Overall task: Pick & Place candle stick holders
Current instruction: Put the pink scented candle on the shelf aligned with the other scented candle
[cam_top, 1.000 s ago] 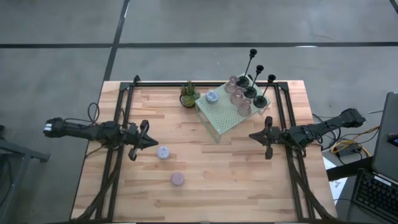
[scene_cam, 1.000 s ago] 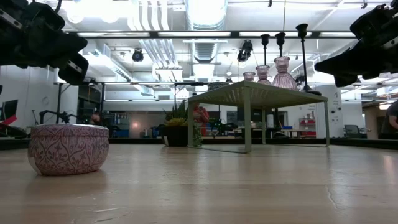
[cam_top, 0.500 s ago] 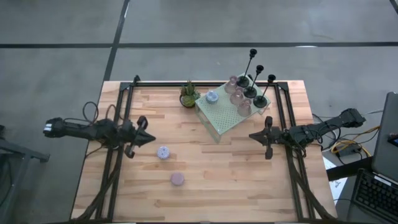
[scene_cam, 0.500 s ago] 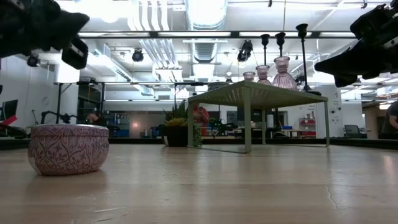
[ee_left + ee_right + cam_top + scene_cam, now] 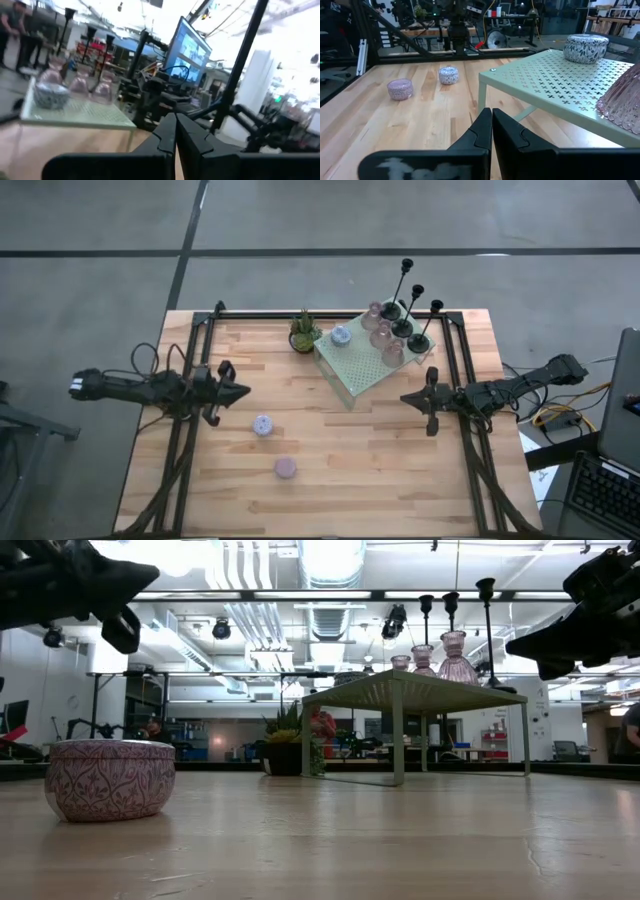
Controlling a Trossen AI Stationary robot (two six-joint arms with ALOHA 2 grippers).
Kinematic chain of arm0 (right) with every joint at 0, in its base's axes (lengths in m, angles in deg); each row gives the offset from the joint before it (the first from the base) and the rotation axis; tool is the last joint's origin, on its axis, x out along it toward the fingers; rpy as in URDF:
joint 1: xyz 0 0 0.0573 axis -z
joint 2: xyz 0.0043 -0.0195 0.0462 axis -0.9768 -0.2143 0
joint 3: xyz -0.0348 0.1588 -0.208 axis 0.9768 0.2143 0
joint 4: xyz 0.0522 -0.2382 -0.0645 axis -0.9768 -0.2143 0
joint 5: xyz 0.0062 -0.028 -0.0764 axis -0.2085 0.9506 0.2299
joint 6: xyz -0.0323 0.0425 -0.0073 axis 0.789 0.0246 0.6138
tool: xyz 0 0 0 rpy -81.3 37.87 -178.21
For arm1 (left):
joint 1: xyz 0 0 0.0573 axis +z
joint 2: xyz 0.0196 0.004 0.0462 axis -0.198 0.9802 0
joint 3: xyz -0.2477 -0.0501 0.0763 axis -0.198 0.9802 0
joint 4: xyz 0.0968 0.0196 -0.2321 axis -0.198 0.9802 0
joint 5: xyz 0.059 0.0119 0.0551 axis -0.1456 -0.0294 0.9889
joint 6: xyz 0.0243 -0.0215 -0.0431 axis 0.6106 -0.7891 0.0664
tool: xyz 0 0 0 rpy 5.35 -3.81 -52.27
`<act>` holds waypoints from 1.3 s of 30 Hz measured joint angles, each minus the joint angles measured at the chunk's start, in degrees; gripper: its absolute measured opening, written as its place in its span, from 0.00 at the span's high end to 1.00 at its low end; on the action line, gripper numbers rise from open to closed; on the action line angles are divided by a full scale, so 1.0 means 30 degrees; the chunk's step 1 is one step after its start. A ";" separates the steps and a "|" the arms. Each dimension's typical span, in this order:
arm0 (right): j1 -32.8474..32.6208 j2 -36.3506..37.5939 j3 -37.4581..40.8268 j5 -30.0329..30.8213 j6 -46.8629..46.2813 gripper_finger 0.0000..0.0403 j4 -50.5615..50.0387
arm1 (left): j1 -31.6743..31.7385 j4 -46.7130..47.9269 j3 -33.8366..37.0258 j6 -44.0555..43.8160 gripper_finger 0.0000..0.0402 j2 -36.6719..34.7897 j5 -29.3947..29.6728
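Three black stemmed holders (image 5: 403,326), three pinkish glass cups (image 5: 382,336) and a blue patterned round holder (image 5: 341,335) stand on the pale green platform (image 5: 356,370). A pale lilac round holder (image 5: 262,424) and a pink one (image 5: 286,468) rest on their bases on the table. The pink one also shows in the low view (image 5: 110,778). My left gripper (image 5: 244,392) is shut and empty above the table's left side, a little to the far left of the lilac holder. My right gripper (image 5: 405,396) is shut and empty, right of the platform's near corner.
A small potted green plant (image 5: 304,332) stands at the far edge, left of the platform. Black frame rails (image 5: 190,380) run along the table's left, right and far sides. Bare wood lies in the middle and along the near edge.
My left gripper has drawn away from the lilac round holder, going up and toward the table's far edge, and stays shut. The holders have kept still.
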 joint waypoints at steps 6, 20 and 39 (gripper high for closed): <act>0.0007 0.0000 0.0000 -0.0006 -0.0003 0.98 -0.0003 | -0.0015 -0.1561 0.0000 -0.2934 0.97 0.0536 0.0981; 0.0000 0.0000 -0.0007 -0.0006 0.0000 0.98 0.0000 | -0.2097 -0.3102 -0.3060 -0.4259 0.67 0.6561 0.0219; 0.0007 -0.0022 -0.0015 -0.0006 0.0000 0.98 -0.0015 | -0.5554 1.9233 -1.9421 -0.5013 0.22 2.0509 0.0430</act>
